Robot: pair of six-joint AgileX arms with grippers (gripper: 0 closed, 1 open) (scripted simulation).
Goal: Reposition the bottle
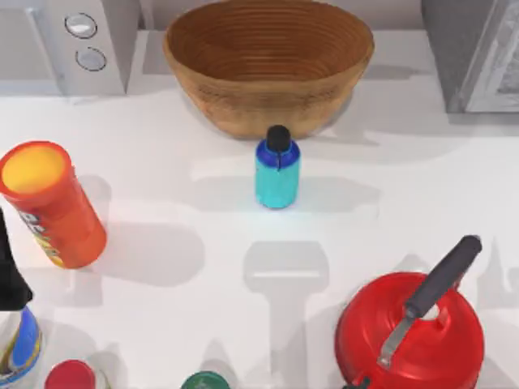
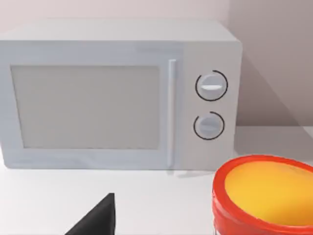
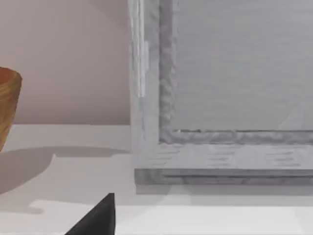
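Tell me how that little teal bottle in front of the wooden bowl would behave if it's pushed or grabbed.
The bottle stands upright on a narrow base, so a push near its black cap would probably tip it. Its round, smooth-looking body suggests it would roll once down and might slip in a loose grip. It sits close to the wooden bowl, so a shove that way would likely bump it.

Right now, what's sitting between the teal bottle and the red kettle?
Nothing: in the top view, bare white table separates the bottle from the red kettle, crossed only by shadows.
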